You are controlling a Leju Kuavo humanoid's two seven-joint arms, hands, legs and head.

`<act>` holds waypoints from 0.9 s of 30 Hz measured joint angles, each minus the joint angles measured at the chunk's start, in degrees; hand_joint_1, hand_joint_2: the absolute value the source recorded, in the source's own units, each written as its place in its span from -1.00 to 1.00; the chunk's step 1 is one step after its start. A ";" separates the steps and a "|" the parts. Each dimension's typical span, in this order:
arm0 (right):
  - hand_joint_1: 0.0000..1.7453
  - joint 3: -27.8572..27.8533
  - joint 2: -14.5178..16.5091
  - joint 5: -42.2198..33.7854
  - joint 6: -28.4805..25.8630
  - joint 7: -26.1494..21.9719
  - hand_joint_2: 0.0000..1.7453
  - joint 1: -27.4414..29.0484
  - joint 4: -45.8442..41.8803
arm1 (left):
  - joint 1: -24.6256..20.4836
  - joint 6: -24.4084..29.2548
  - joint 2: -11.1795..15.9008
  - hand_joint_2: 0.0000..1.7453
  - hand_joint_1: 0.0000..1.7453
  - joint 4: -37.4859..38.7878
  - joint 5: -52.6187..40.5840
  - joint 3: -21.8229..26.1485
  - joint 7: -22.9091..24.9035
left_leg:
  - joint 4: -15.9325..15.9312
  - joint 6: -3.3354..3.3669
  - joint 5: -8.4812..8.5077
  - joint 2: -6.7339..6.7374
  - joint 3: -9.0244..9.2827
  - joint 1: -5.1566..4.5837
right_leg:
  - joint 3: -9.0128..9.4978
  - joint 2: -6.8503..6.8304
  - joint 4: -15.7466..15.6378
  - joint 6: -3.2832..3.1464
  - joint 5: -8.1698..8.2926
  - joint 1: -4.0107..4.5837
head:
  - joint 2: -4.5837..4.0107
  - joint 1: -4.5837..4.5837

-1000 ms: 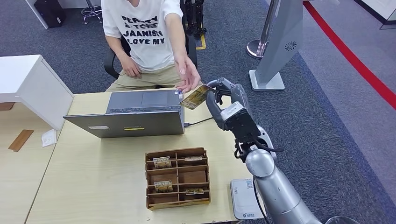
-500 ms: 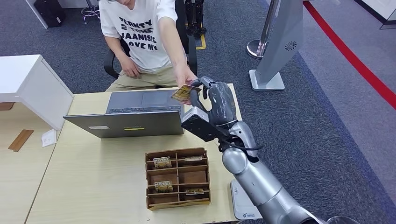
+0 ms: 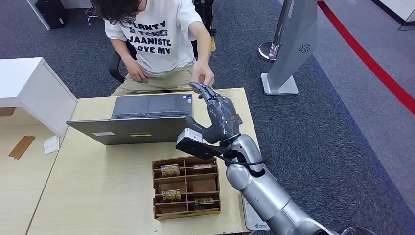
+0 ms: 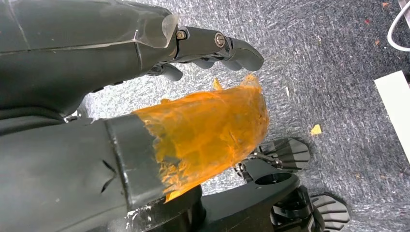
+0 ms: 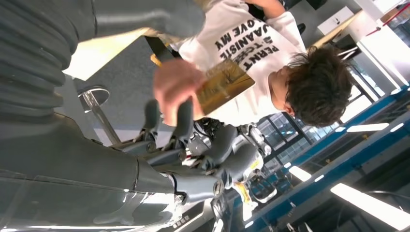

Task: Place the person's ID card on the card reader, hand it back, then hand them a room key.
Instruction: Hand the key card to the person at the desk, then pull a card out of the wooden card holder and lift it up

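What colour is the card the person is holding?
The card is golden-brown with a picture printed on it, clearest in the right wrist view.

The head camera looked forward and down from high on the body over the table (image 3: 98,186) toward the seated person (image 3: 156,44); the right wrist camera sat close behind the right hand (image 5: 193,159), turned on its side, facing that same person (image 5: 270,53); the left wrist camera sat close behind the left hand (image 4: 145,77), looking down at carpet (image 4: 338,72).
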 joint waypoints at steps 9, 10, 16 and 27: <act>-1.00 -1.82 0.00 -10.26 -1.02 -3.75 1.00 7.63 -5.72 | 1.00 1.14 0.20 -1.00 -1.00 0.00 2.90 0.14 -1.07 | 0.00 0.00 -0.01 0.00 -0.01 0.00 | -0.02 0.00 -0.01 0.01 -0.01 0.00 | 0.00 0.00; -1.00 -2.18 -0.01 -11.46 -0.99 -4.07 1.00 8.68 -6.80 | 1.18 1.28 0.22 -1.00 -1.00 0.00 3.21 0.21 -1.19 | -0.01 0.00 -0.02 0.00 -0.02 0.00 | -0.02 0.00 -0.01 0.01 -0.02 0.00 | 0.00 0.00; -1.00 -3.85 -0.18 -17.27 -0.04 -5.42 1.00 14.03 -12.49 | 2.17 2.49 0.30 -1.00 -1.00 0.00 4.87 1.39 -1.97 | -0.01 0.02 -0.03 0.01 -0.02 -0.01 | -0.03 0.00 -0.02 0.01 -0.02 0.00 | 0.00 0.00; -1.00 -6.09 -2.00 -24.78 3.76 -6.71 -1.00 20.66 -19.14 | 4.33 5.09 1.22 -1.00 -1.00 0.00 5.68 2.96 -2.25 | -0.01 0.02 -0.03 0.01 -0.02 0.00 | -0.03 0.01 -0.03 0.01 -0.02 0.00 | 0.00 -0.01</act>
